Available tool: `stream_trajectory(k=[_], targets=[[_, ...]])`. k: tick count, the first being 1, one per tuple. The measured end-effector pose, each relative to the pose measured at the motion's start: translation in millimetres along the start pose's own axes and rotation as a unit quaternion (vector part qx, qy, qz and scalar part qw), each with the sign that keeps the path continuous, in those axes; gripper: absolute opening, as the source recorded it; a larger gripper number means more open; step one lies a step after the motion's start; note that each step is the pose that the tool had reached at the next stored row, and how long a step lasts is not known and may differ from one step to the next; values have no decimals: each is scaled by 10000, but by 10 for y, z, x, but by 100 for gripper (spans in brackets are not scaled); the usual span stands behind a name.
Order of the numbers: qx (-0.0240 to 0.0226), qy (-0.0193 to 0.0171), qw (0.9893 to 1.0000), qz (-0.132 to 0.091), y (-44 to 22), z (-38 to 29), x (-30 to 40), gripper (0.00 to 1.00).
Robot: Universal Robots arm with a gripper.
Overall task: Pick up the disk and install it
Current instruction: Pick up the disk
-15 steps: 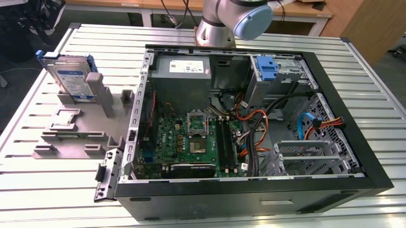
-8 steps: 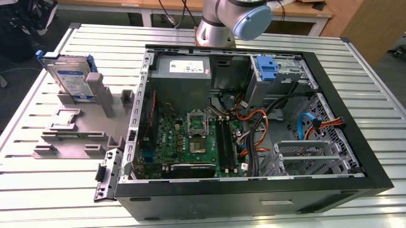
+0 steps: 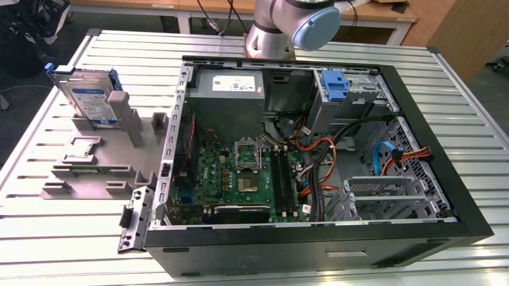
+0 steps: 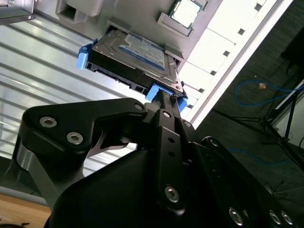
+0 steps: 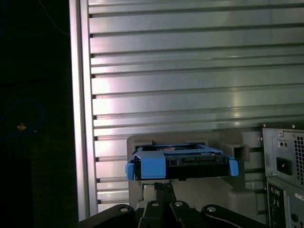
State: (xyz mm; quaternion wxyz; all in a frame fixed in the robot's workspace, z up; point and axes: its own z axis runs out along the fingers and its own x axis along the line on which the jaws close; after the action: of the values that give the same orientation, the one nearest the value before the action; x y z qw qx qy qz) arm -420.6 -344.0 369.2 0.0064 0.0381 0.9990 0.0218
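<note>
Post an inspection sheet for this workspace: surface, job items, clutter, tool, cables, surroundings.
Surface: slatted metal table, carrying an open computer case and a gray fixture.
Job's things: disk stands on edge in the fixture with its blue rails on, outside the case.
Clutter: processor chip lies flat on the fixture; blue bracket sits in the case's drive bay.
Grippers: tool is shut, tips aimed at the disk's blue rail; contact cannot be told.
Cables: orange and black leads and a blue cable inside the case.
Surroundings: wooden bench behind the table.
</note>
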Motion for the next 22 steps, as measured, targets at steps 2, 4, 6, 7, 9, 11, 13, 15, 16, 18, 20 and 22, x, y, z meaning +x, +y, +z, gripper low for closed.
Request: stream_trajectory(k=[2, 4, 6, 7, 9, 11, 13, 15, 16, 18, 20, 22], targets=[[0, 0, 10000, 0, 0, 0, 1, 10], [0, 0, 10000, 0, 0, 0, 2, 10], [0, 0, 10000, 0, 0, 0, 3, 10], [0, 0, 10000, 0, 0, 0, 4, 10], [-1, 1, 10000, -25, 0, 0, 4, 10], [-1, 5, 9999, -122, 0, 0, 4, 10], [-3, 10, 9997, -246, -1, 0, 4, 10], [-5, 16, 9993, -369, -1, 1, 4, 10], [-5, 19, 9990, -436, 0, 1, 4, 10], [-6, 25, 9983, -576, -1, 2, 4, 10], [-7, 31, 9975, -701, -1, 3, 4, 10], [-7, 36, 9966, -829, -2, 5, 4, 10]])
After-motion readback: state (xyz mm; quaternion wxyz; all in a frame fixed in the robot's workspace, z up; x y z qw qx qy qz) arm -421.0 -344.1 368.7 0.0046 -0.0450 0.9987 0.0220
